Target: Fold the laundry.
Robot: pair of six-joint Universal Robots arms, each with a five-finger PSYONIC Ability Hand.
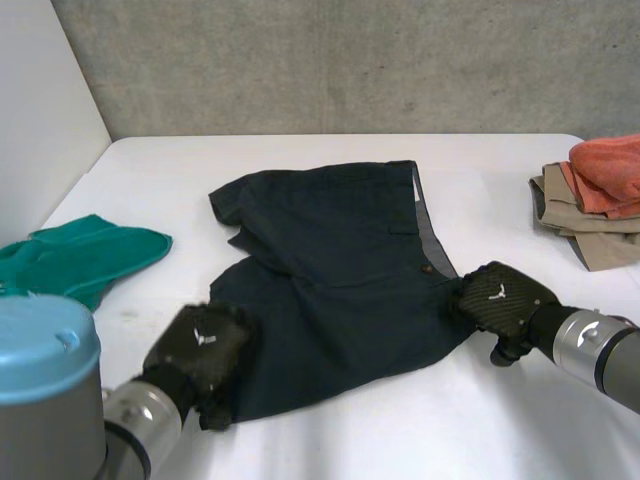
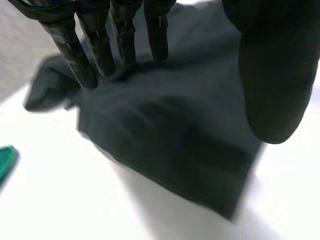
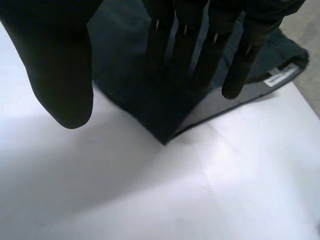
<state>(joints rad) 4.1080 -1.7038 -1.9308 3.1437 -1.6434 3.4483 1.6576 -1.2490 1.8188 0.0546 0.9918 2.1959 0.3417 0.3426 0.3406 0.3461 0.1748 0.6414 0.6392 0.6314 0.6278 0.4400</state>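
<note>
Shorts, dark navy, lie flat in the middle of the white table. The waistband is toward the robot's right and both legs toward its left. You can see the grey lining where the waistband edge is turned up. A white label sits on that lining in the right wrist view, its print too small to read. The cloth is mostly smooth, with creases where the two legs meet.

Robot's left hand is over the near leg's hem corner. Its fingers are straight and slightly spread with the tips above the fabric, and the thumb is set apart from them.

Robot's right hand is at the near waistband corner. Its fingers are straight, side by side, with the tips on the cloth, and the thumb is apart.

In the head view, the backs of both hands hide the fingertips from you.

A green cloth lies at the table's left side, partly behind the left arm's blue cap. A tan garment with an orange cloth on top lies at the right side, and the frame edge cuts both off.
</note>
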